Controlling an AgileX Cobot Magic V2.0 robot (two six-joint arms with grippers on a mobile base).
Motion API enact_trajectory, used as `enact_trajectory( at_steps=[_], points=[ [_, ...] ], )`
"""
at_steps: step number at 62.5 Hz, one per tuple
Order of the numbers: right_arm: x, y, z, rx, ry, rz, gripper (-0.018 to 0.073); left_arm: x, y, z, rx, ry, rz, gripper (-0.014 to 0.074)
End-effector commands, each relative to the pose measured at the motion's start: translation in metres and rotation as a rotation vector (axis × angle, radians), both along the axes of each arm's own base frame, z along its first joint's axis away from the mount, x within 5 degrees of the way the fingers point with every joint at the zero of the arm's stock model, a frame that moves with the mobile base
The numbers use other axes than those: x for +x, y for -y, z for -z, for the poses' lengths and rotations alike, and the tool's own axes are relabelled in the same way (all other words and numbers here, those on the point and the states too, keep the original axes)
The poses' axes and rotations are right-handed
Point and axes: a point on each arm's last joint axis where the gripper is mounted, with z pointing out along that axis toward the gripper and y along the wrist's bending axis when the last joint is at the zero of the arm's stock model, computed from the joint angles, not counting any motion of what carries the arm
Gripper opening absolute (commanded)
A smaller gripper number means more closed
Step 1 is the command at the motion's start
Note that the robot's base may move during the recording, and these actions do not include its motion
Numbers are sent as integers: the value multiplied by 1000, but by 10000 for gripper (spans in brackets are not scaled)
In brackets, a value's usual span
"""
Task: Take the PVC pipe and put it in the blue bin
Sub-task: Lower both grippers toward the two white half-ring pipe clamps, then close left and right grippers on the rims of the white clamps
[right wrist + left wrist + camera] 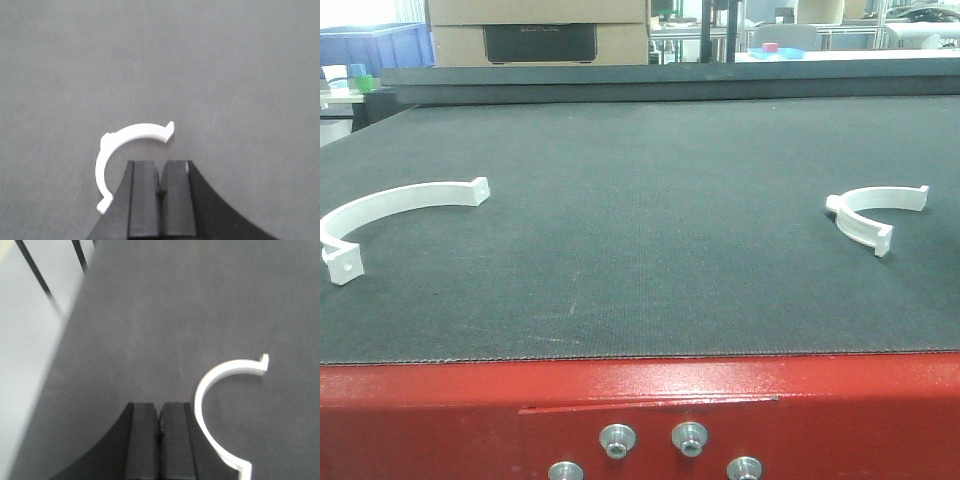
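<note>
White left PVC pipe (390, 205) and right PVC pipe (848, 220) lie ungrasped; left pincer (160, 412) and right pincer (161, 172), both clenched empty, must be opened.

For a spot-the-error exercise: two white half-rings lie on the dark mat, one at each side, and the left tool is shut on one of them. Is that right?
Not quite. The left tool is shut, but on nothing: the left wrist view shows the PVC pipe lying on the mat beside it, not in its grip. The rest holds.
</note>
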Motion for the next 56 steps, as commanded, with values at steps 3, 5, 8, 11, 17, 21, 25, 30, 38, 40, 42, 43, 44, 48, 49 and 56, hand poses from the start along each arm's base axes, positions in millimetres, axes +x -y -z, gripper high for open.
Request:
enact_trajectory(
  at_steps=[3, 5, 8, 11, 17, 21, 25, 30, 38, 40, 42, 43, 44, 48, 49, 56],
  points=[
    [13, 0, 10, 21, -35, 3, -168, 21, 9, 13, -135, -83, 8, -111],
    [16, 1, 12, 22, -38, 3, -168, 25, 10, 16, -158, -97, 8, -111],
    [19, 1, 16, 24, -60, 3, -168, 30, 12, 23, -188, -128, 7, -111],
    [24, 2, 22, 24, -82, 3, -168, 34, 13, 28, -214, -148, 6, -111],
    [32, 3, 36, 23, -158, 0, -168, 42, 13, 36, -221, -166, 3, -111],
    [39, 3, 43, 28, -207, -3, -158, 44, 13, 38, -221, -177, 2, -111],
    [49, 4, 48, 34, -261, -6, -151, 46, 13, 40, -222, -184, 1, -111],
    [65, 4, 49, 43, -336, -18, -151, 46, 13, 40, -222, -184, 1, -111],
    [96, -9, 44, 34, -425, -79, -151, 46, 13, 40, -222, -180, 1, -111],
    [103, -13, 44, 24, -439, -96, -151, 46, 13, 40, -222, -180, 1, -111],
    [110, -18, 45, 14, -457, -114, -151, 46, 13, 40, -224, -180, 1, -111],
    [114, -20, 43, 6, -456, -122, -151, 46, 13, 40, -224, -180, 1, -111],
    [117, -23, 46, 4, -477, -134, -151, 46, 13, 40, -224, -180, 1, -111],
    [130, -32, 45, 0, -528, -163, -151, 46, 13, 40, -224, -180, 1, -111],
    [132, -34, 46, 0, -543, -169, -151, 46, 13, 40, -224, -180, 1, -111],
    [150, -43, 51, 0, -661, -197, -151, 45, 14, 40, -230, -186, 1, -111]
  ],
)
